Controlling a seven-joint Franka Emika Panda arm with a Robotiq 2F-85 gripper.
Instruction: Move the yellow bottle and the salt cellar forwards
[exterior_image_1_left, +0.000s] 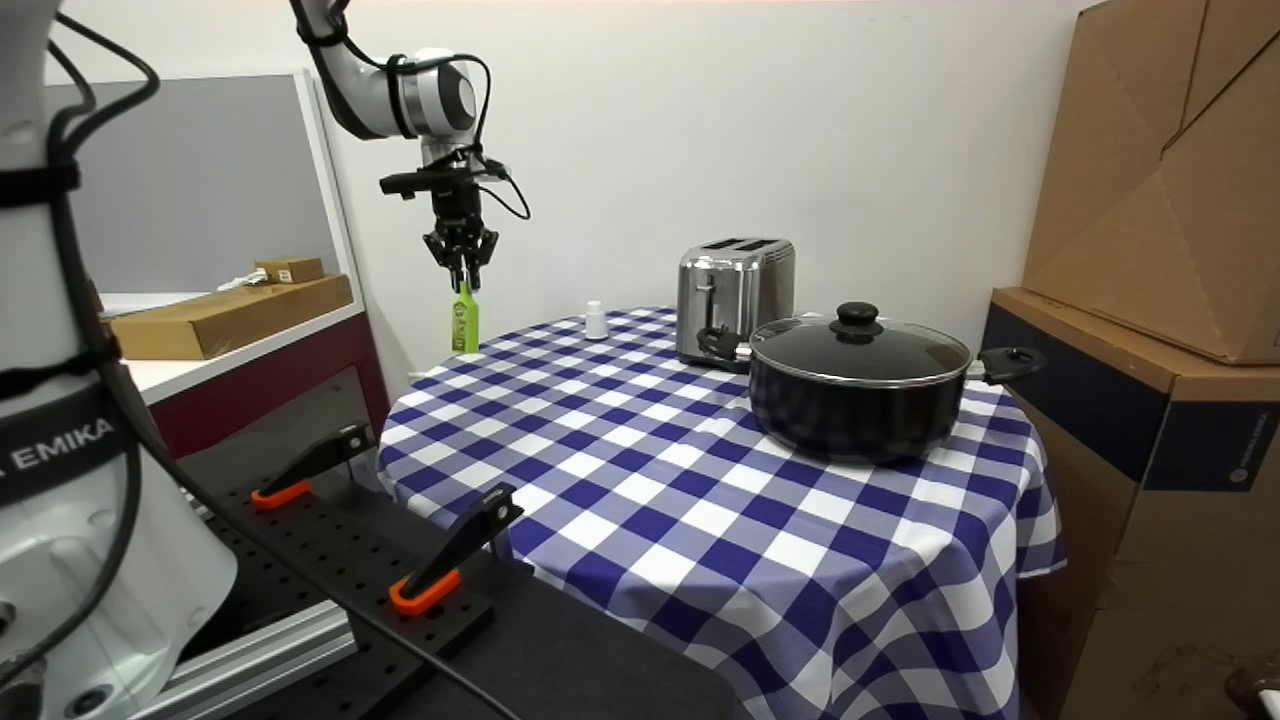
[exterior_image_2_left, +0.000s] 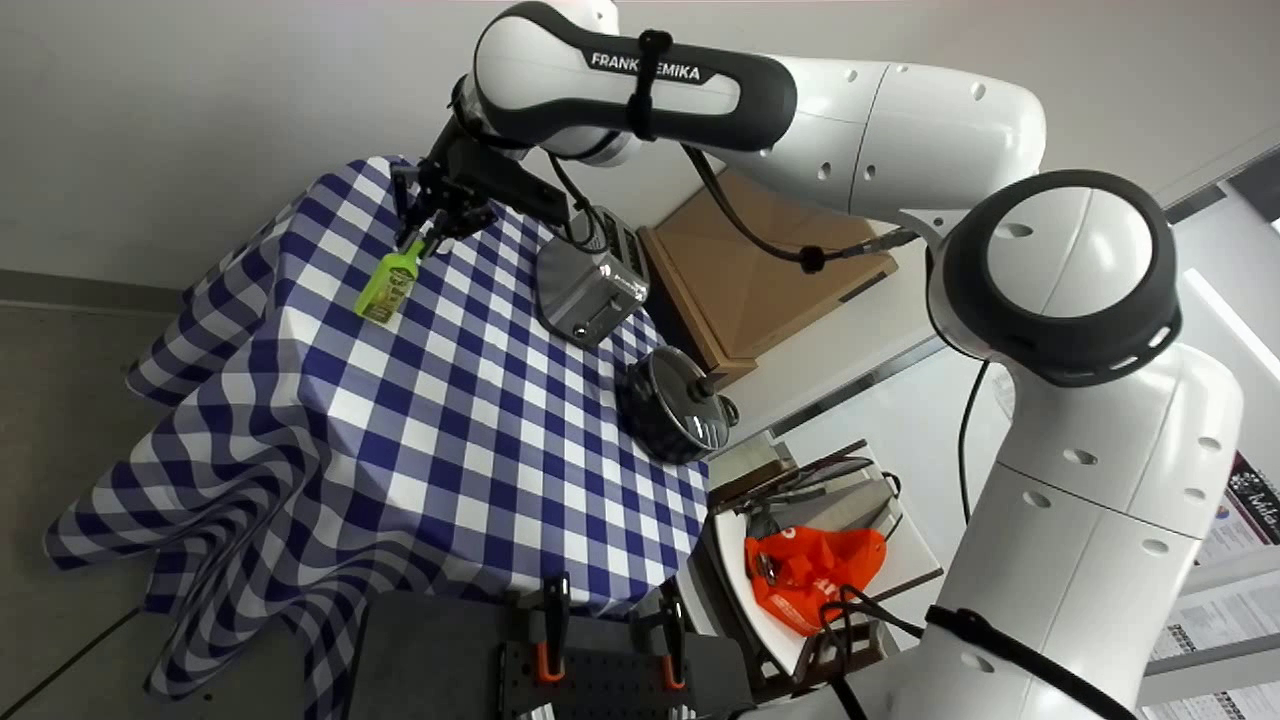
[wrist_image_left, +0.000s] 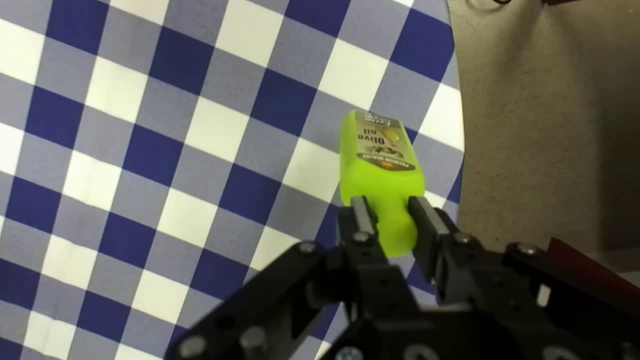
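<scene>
Wrist view: the gripper (wrist_image_left: 392, 215) pinches the neck of the yellow-green olive oil bottle (wrist_image_left: 382, 175) near the edge of the gingham-covered worktop (wrist_image_left: 200, 125); the bottle's base hangs clear of the cloth. In an exterior view, a white salt cellar (exterior_image_1_left: 596, 324) stands upright between bottle and steel toaster (exterior_image_1_left: 730, 300).

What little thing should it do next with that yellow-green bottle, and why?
Probably lower the yellow-green bottle gently until its base surely rests on the checked cloth. The tool is closed on the bottle's upper end, the cloth's edge is near, and the base hangs in the air, so letting go now would drop it.
</scene>
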